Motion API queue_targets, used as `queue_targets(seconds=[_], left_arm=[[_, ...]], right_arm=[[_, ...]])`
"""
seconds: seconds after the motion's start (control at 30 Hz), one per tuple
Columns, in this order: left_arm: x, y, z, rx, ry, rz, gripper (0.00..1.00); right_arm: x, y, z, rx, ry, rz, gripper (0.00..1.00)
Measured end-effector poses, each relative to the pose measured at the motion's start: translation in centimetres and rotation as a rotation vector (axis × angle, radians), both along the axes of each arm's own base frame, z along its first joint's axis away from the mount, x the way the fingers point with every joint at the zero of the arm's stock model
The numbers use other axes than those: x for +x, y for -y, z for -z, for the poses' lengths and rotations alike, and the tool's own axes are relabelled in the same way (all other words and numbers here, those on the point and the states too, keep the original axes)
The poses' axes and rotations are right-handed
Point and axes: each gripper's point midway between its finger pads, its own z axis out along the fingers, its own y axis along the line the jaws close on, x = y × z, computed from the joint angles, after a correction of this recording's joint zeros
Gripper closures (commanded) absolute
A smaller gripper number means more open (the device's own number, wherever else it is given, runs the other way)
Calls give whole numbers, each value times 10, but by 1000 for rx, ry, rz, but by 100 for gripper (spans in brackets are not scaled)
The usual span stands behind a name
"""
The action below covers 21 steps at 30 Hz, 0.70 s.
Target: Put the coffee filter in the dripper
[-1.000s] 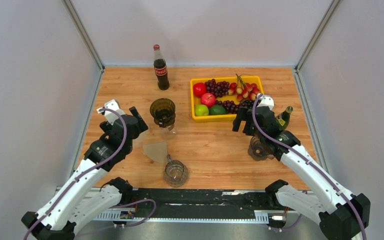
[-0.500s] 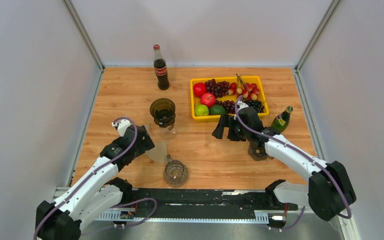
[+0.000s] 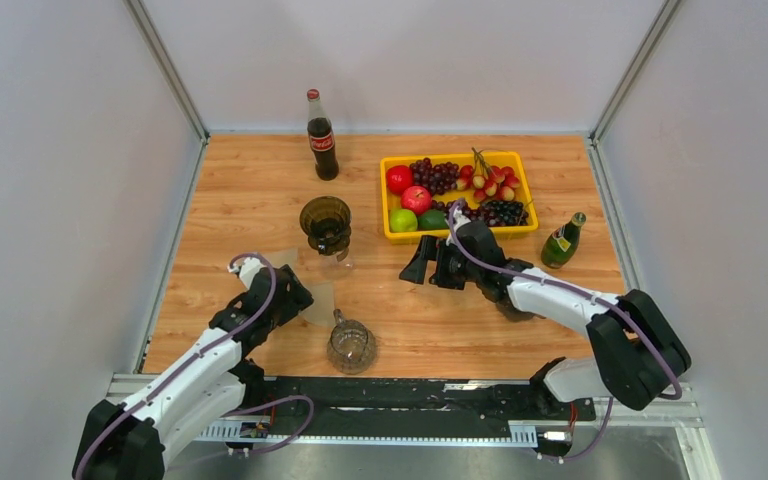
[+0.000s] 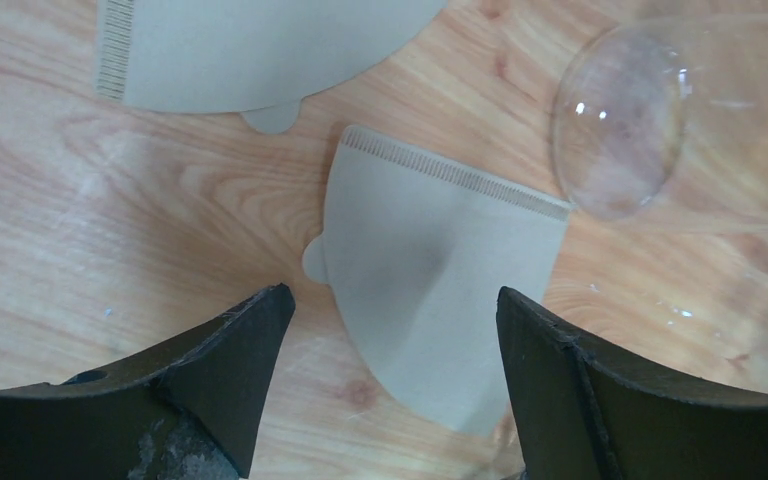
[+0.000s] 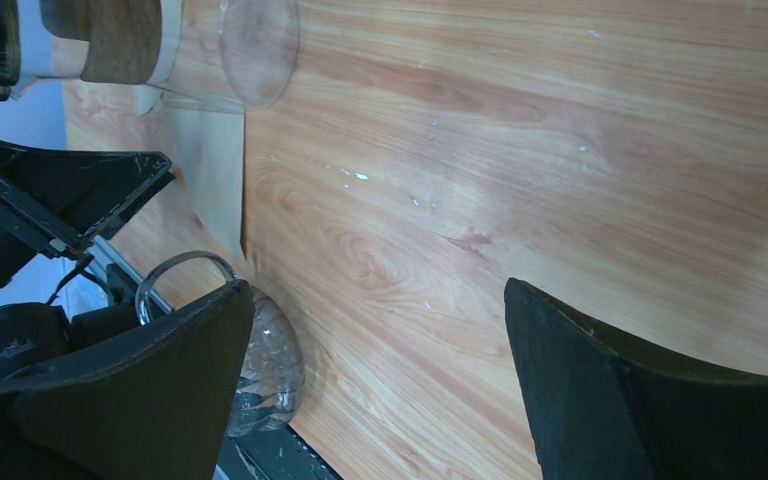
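Observation:
A tan paper coffee filter (image 4: 430, 290) lies flat on the wooden table, with my left gripper (image 4: 392, 296) open just above it and one finger on each side of its rounded end. The top view shows that filter (image 3: 320, 304) just right of my left gripper (image 3: 293, 294). The dark olive glass dripper (image 3: 326, 222) stands upright behind it. My right gripper (image 3: 424, 271) hovers open and empty over bare wood at mid-table, right of the dripper. The right wrist view also shows the filter (image 5: 216, 175).
A second filter (image 4: 260, 45) lies just beyond the first. A clear glass server (image 3: 350, 346) sits near the front edge. A cola bottle (image 3: 321, 138), a yellow fruit tray (image 3: 389, 231) and a green bottle (image 3: 562, 241) stand further back and right.
My left arm has dropped and moved right until its open jaws straddle the filter. My right arm has swung left from the green bottle toward mid-table.

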Motion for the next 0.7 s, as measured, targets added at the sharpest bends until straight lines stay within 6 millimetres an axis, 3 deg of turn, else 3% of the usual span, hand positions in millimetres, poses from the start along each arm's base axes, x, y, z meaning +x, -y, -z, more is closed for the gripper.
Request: queue_targets(seconds=[0.23,0.5,0.7], left_arm=[[11,6,-4,-89,111,-24,18],[13,22,-7,-193,190,18,19],[15,32,-8,-232,196,53,19]], right_arm=[[-1,-19,0,50,-3,-24,6],[-15,-40,25,40,-81,-79,9],[-12,-61,24,54,-85,-108,10]])
